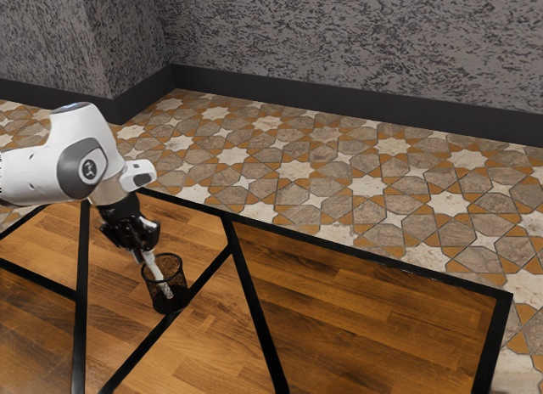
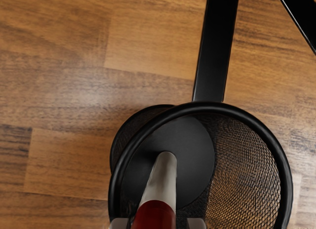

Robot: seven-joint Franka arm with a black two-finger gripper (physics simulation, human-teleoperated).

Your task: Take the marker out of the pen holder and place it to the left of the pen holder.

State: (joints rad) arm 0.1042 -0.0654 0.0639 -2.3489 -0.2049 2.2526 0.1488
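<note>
The surface [image 1: 373, 305] is wood with black strips, and it holds up the holder. My arm [image 1: 36, 175] reaches over it from the exterior view's left. I have the pincer [image 1: 145, 256] right above the holder, around the top end of the marker. I cannot tell if it grips the marker or is still loose, so I should make sure of a firm hold first. Then I should pull slowly along the way the marker leans. If I pull to the side too soon, the marker could push on the rim and tip the holder. I should lift until the low end is well over the rim, and only then go left and set it down softly.

The holder [image 2: 202, 107] is a round black mesh cup, and it stands upright. The marker is the one thing I see in it. The marker [image 2: 159, 187] leans, with its low end down inside the cup. Its low part is pale, and its red part [image 2: 154, 217] is up near the pincer.
</note>
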